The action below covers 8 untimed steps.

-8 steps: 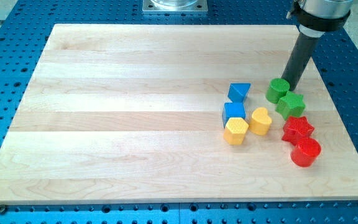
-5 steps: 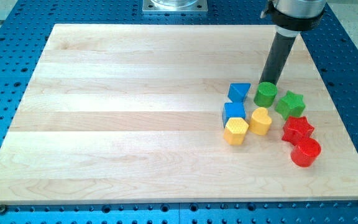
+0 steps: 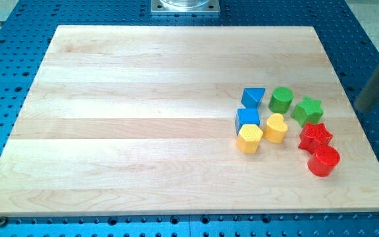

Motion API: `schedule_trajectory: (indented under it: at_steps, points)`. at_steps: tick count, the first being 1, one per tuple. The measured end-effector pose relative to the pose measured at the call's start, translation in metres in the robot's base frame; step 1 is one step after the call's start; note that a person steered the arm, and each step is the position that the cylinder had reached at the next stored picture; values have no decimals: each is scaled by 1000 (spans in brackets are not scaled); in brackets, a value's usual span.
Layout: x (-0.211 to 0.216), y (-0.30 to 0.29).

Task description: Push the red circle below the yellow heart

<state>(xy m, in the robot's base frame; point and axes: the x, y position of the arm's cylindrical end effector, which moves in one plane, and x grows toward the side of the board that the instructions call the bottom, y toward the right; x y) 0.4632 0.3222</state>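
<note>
The red circle [image 3: 324, 160] is the block nearest the view's bottom, sitting toward the view's right with bare board [image 3: 143, 171] below it and a strip of wood between it and the right edge. Just above it, touching or nearly so, is the red star [image 3: 315, 137]. Up and to the left sit the yellow hexagon [image 3: 249, 138] and the yellow heart [image 3: 276, 128], side by side; open wood lies directly under the heart. Above them come the blue cube [image 3: 247, 119], the green star [image 3: 307, 109], the green cylinder [image 3: 281, 100] and the blue triangle [image 3: 253, 97]. My tip [image 3: 362, 109] is blurred, out past the board's right edge, well apart from every block and holding nothing.
</note>
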Motion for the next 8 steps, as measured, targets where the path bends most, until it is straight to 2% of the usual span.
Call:
schedule_trajectory:
  at_steps: [1,3,5,6,7,8]
  points:
    - [71,-31]
    - [111,-99]
    - [110,-140]
    - [113,-140]
    - [114,-140]
    - [116,-99]
